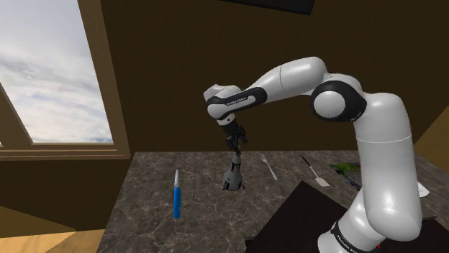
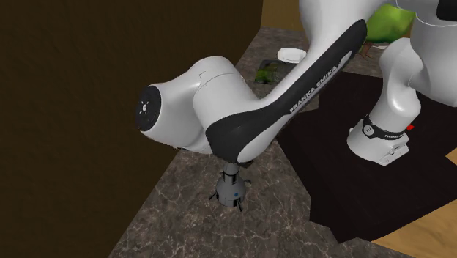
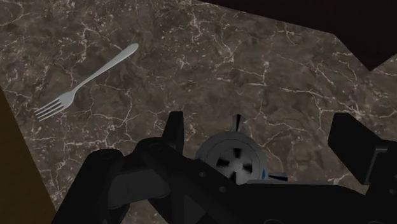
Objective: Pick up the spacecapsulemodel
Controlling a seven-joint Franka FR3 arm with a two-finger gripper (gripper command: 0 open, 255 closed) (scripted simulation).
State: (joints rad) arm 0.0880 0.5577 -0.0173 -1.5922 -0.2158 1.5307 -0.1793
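Standing upright on the dark marble counter point(image 1: 155, 208), long axis vertical, the grey space capsule model point(image 1: 232, 177) sits straight below the black gripper point(image 3: 261, 122), whose fingers are spread wide on either side without touching it, the model nearer one finger, so a slight sideways centring probably comes first.

Veined marble counter point(image 3: 267, 57) — shiny metal fork point(image 3: 86, 79), matt grey capsule point(image 3: 234, 160).
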